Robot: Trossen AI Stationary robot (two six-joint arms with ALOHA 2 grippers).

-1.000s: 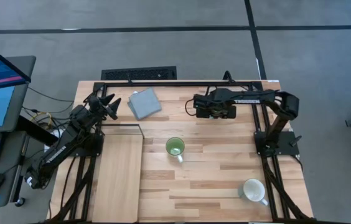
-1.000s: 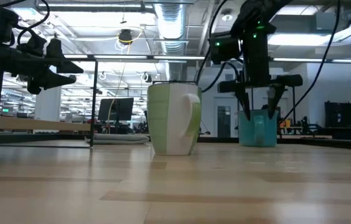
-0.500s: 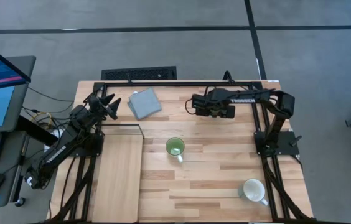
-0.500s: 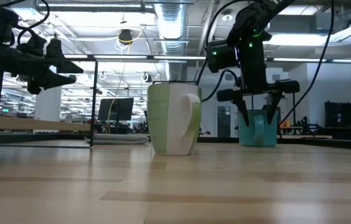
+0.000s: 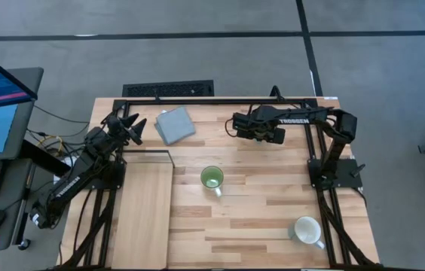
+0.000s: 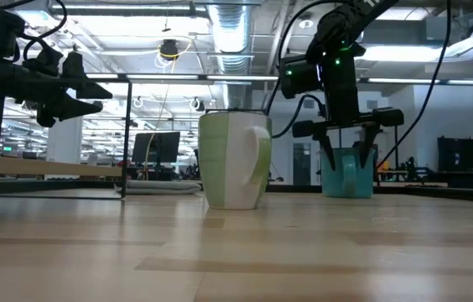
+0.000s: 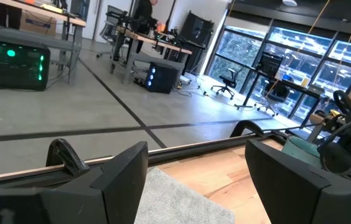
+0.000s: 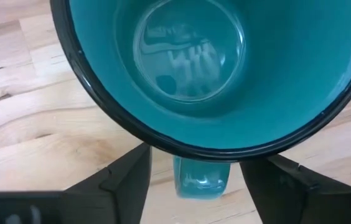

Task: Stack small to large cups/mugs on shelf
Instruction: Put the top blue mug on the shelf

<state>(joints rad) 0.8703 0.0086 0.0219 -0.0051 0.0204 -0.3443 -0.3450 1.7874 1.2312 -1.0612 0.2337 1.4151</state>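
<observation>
The teal-blue mug (image 8: 225, 62) stands upright on the tabletop at the far right, its handle (image 8: 200, 177) toward my right gripper's wrist. My right gripper (image 8: 197, 174) hangs open over it, pointing steeply down. One finger stands on each side of the handle, just outside the rim, touching nothing; the low view shows them flanking the mug (image 6: 347, 178). The light green mug (image 5: 212, 178) stands mid-table and the white mug (image 5: 307, 230) at the near right. The pale shelf (image 5: 146, 211) lies along the left. My left gripper (image 5: 132, 128) waits open and level at the far left.
A flat grey-blue pad (image 5: 175, 124) lies at the far side between the two arms. A black frame bar (image 5: 220, 100) runs along the table's far edge. Bare planks lie between the green mug and the white mug.
My right gripper has rolled about its own pointing line above the teal mug, so its finger bar now sits slanted in the low view. It has stayed over the mug. The mugs and my left arm have kept still.
</observation>
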